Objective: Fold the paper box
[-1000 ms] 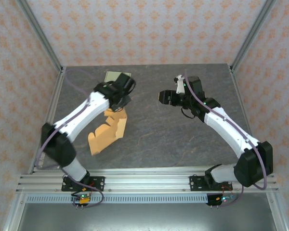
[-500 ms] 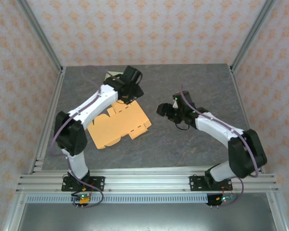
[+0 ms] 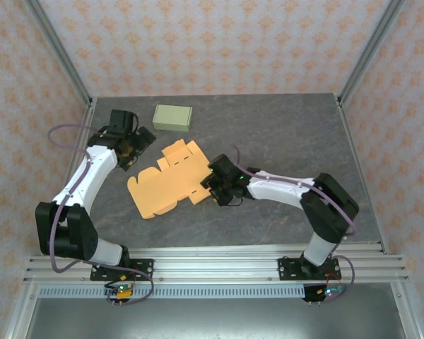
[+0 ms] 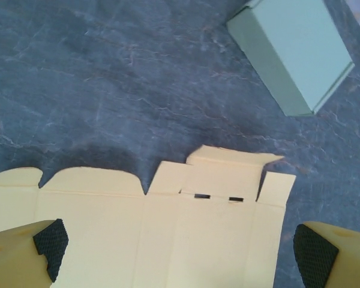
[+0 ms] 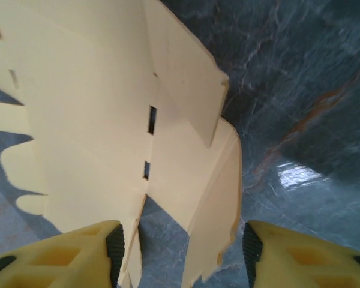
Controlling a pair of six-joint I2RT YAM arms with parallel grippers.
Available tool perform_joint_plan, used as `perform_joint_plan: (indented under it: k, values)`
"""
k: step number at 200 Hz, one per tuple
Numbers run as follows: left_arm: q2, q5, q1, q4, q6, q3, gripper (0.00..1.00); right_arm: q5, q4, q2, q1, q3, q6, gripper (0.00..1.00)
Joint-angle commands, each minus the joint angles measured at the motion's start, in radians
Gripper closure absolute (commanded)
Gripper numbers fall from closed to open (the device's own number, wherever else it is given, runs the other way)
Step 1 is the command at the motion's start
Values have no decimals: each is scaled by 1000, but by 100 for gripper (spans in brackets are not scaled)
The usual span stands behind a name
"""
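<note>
1. I am holding my left gripper [image 3: 136,145] spread wide over the far edge of the paper box [image 3: 166,185], gripping nothing.
2. The paper box is lying mostly flat on the grey table [image 3: 290,134], left of centre, its right-hand flaps standing up.
3. I am straddling those raised flaps with my right gripper [image 5: 183,246], fingers apart, not pinching them.
4. A green box [image 3: 173,116] is sitting apart from it, farther back.

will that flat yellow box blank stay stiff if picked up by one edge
Probably bends at its creases: the box blank shows fold lines, and one flap stands raised. Likely light, being thin sheet. It may slide on the smooth table if pushed.
</note>
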Motion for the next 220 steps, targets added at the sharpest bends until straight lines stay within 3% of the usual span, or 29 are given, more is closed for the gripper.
perform_joint_plan:
  k: [1,26,56,90,121,149,160,178,220]
  values:
    - [18,93,34,36,50,-10,0,-2,47,63,8,28,99,51]
    - [33,58,35,7,87,-6,0,36,-1,71,7,36,77,84]
    - [32,51,35,13,95,-25,0,145,-231,44,-17,112,-106,100]
    - [22,80,34,74,122,-55,0,78,-317,64,-103,194,-463,100]
    - [-5,184,29,237,136,-135,0,20,-467,97,-201,301,-1003,100]
    - [-29,155,-11,362,174,-214,0,126,-520,61,-252,298,-1343,100]
    - [-38,117,-49,470,176,-287,0,202,-533,59,-258,313,-1429,100]
    - [-14,159,-90,635,159,-377,0,249,-568,79,-282,376,-1508,100]
    - [51,245,-171,841,151,-471,6,176,-546,96,-412,439,-1503,100]
